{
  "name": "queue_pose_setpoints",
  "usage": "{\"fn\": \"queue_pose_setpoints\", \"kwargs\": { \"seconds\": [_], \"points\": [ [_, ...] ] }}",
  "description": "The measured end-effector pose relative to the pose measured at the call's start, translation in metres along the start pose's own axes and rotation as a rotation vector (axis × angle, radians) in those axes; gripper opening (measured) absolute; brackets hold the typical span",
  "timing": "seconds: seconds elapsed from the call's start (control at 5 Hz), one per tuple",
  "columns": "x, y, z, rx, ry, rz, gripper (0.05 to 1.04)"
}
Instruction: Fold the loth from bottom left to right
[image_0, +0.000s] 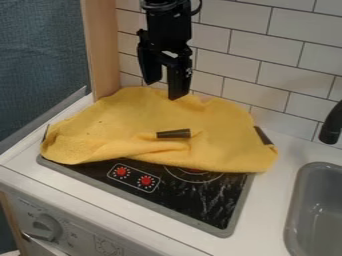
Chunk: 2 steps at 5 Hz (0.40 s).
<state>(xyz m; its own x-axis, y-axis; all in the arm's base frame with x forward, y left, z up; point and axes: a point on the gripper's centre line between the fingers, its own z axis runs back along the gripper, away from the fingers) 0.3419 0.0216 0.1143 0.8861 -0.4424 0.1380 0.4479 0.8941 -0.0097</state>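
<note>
Across the back of the black stove top (200, 200), set in the white tabletop (267, 200): one yellow cloth (140, 117), loosely spread, rumpled, with a thick roll of folds along its near side. Dark strip (174, 133) near its middle; purpose unclear.

My claw (165, 82): pointing down at the cloth's far edge, fingers parted, nothing between them; contact with the fabric, cannot tell.

Handling, by my estimate: light, soft, limp, not fragile; textured enough to grip without slipping. Liable to sag or bunch rather than travel flat; a pinch too shallow may lose it.

Recommended hold: lower left corner (59, 151) as the camera sees it, a single layer taken just inside the hem, lifted low and carried right. Second choice: the raised near fold, though it would gather several layers.
</note>
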Motion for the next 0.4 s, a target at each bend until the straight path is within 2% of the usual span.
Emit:
{"fn": "queue_pose_setpoints", "kwargs": {
  "seconds": [0.2, 0.4],
  "points": [
    [-0.003, -0.003, -0.008, -0.022, 0.022, 0.010, 0.999],
    [-0.017, 0.006, -0.004, -0.066, 0.010, 0.157, 0.999]
  ]
}}
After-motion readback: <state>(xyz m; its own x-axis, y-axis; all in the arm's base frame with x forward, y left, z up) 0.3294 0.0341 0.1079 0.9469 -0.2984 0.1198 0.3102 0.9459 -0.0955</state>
